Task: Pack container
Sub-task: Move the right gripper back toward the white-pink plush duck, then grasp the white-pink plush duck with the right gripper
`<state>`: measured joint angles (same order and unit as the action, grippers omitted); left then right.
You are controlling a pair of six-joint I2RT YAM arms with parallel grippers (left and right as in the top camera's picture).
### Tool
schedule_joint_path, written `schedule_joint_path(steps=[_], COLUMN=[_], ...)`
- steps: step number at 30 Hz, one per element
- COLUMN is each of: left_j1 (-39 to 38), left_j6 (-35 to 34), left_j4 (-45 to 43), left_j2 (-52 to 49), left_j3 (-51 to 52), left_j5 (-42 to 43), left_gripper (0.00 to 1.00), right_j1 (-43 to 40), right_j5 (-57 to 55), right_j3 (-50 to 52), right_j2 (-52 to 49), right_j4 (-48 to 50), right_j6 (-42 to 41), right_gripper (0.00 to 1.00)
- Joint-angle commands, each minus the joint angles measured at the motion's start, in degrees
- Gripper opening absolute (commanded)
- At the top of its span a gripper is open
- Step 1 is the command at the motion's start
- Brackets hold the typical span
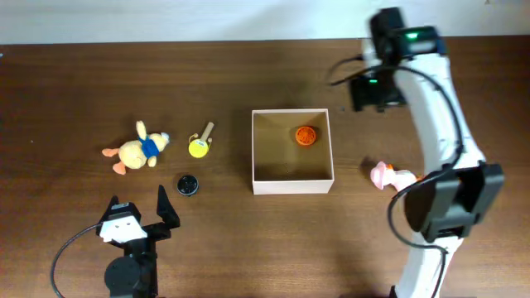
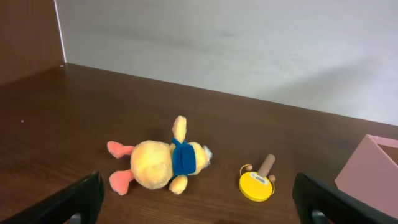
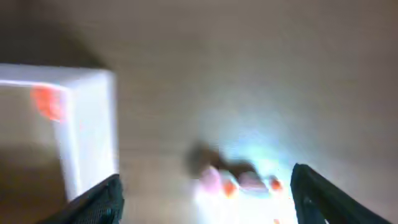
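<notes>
Our left gripper wide open, empty, our right gripper likewise spread, empty, orange ball inside the container

A dark brown wooden table with fine grain fills the overhead view. Behind its far edge rises a plain pale wall, softly shadowed toward the right.

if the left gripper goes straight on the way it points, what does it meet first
Probably the pale wall, passing above the plush duck lying ahead of the open left gripper; the yellow toy sits right of that line. Depth is unclear.
</notes>
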<state>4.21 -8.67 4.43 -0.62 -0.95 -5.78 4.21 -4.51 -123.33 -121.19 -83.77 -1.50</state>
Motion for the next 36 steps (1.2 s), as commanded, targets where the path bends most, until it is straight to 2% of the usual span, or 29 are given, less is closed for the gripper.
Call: schedule_joint_path(steps=[1, 7, 11, 20, 29, 33, 36], left_j1=[0.1, 0.1, 0.1, 0.1, 0.1, 0.1, 0.1], left_j6=[-0.5, -0.4, -0.4, -0.4, -0.4, -0.4, -0.4], left_j4=[-0.1, -0.1, -0.1, -0.1, -0.1, -0.1, -0.1], left_j2=[0.2, 0.2, 0.2, 0.2, 0.2, 0.2, 0.2], left_j3=[0.4, 0.4, 0.4, 0.4, 0.4, 0.4, 0.4], left_j5=[0.2, 0.2, 0.2, 0.2, 0.2, 0.2, 0.2], left_gripper=[0.99, 0.99, 0.99, 0.99, 0.99, 0.99, 0.99], right_j1=[-3.9, -5.7, -5.7, -5.7, -5.9, -5.9, -5.8], right_j5=[-1.2, -1.2, -1.2, -0.5, 0.0, 0.0, -0.1], right_j3=[-0.2, 0.6, 6.5, 26.4, 40.7, 44.1, 45.3], right_j2=[2.0, 2.0, 2.3, 3.4, 7.7, 8.0, 8.0], right_j4=[-3.5, -8.6, -8.8, 1.5, 9.7, 12.9, 16.4], right_j6=[-1.2, -1.2, -1.2, -2.2, -2.2, -2.2, -2.2], right_gripper=[0.78, 0.81, 0.81, 0.81, 0.82, 0.81, 0.77])
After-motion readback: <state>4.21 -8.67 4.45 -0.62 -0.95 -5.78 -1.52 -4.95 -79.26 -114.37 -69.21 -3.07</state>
